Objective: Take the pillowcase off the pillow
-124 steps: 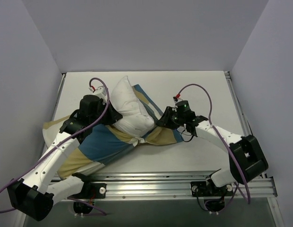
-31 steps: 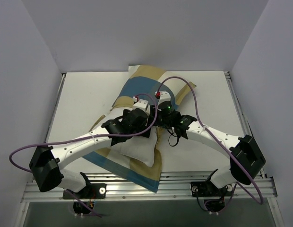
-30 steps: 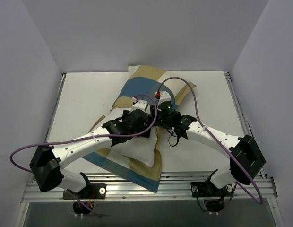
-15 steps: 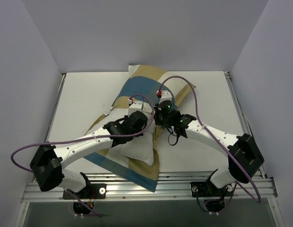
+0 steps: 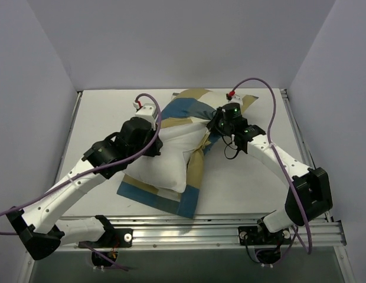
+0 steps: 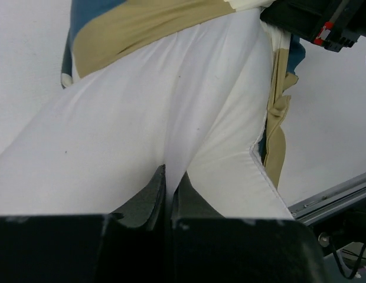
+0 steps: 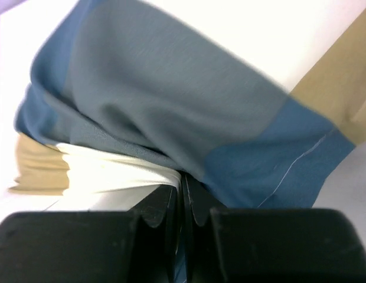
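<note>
The pillow (image 5: 162,168) lies in the middle of the surface (image 5: 100,118), running from near the front edge, left of centre, up toward the far right. Most of it is bare and white. Its far end goes under the blue and tan blocks of the case (image 5: 183,109), so only that end is covered. More of the case is spread flat beneath the pillow: a blue, white and tan corner sticks out toward the front edge, just short of the rail (image 5: 189,227), and a tan strip runs bunched along the pillow's right side. The left claw (image 6: 169,174) is closed tight on a pinched ridge of the pillow's white cloth on the pillow's left side, and folds fan out from the pinch toward the covered end. The right claw (image 7: 182,177) is closed tight on the case, nipping a fold of white fabric at the pillow's far right end, toward the far right corner of the surface. Beside that white fold the right wrist view shows blue fabric and a tan patch. The two claws are well apart, one at each side of the pillow.
</note>
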Controlling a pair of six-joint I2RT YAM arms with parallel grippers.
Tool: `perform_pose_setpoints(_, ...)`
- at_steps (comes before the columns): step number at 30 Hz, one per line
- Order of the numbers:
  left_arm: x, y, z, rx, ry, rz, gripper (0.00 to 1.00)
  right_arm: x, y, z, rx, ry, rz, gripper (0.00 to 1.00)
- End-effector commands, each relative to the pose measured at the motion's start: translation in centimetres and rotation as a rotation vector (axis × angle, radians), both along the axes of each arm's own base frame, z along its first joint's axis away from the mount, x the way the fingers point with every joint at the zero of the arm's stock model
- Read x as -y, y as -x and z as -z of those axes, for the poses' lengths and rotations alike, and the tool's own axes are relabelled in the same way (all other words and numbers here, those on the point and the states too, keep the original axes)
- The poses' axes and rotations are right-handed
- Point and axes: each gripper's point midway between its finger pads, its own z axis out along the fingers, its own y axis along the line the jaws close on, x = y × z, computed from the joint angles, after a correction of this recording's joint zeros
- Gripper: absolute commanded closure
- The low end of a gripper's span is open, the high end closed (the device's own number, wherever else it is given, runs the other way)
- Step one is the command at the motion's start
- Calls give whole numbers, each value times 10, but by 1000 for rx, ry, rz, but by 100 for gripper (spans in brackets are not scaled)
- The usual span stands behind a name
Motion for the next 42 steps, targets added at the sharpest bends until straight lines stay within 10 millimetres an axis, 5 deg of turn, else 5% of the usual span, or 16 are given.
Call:
perform_pose_setpoints(1, -109, 41, -38, 37, -118, -157, 98, 181, -21, 23, -63, 259, 580, 100)
perform_pose_setpoints(4, -136, 51, -35, 28, -141, -221, 98, 218, -18, 23, -78, 229, 670, 100)
perform_pose_setpoints(6, -135, 55, -26, 10, -136, -204, 98, 216, -23, 18, -57, 185, 625, 100)
perform_pose_setpoints(8, -107, 53, -16, -16, -50, -122, 98, 194, -31, 8, -17, 159, 496, 100)
perform_pose_setpoints(12, -42, 41, -7, -53, 157, 37, 98, 113, -31, -17, 52, 25, 173, 98)
perform_pose_setpoints(17, 19, 15, -33, -22, 300, 100, 98, 53, 6, -38, 89, -11, -40, 51)
perform_pose_setpoints(21, 48, -19, -58, 8, 317, 77, 98, 49, 50, -56, 117, -25, -89, 33)
perform_pose_setpoints(22, 49, -28, -82, 58, 342, 50, 98, 49, 60, -51, 106, -24, -102, 31)
perform_pose_setpoints(24, 56, -45, -86, 71, 334, 11, 98, 47, 85, -60, 119, -39, -154, 24)
perform_pose_setpoints(26, 55, -58, -108, 122, 348, -32, 98, 41, 107, -53, 96, -61, -225, 20)
perform_pose_setpoints(28, 59, -72, -108, 134, 327, -66, 98, 34, 127, -61, 125, -99, -286, 18)
perform_pose_setpoints(34, 72, -91, -117, 146, 343, -98, 98, 4, 170, -39, 96, -211, -462, 11)
perform_pose_setpoints(38, 81, -91, -113, 125, 356, -78, 98, -21, 175, -32, 140, -274, -526, 7)
perform_pose_setpoints(42, 84, -81, -108, 106, 353, -56, 98, -41, 163, -2, 116, -208, -513, 6)
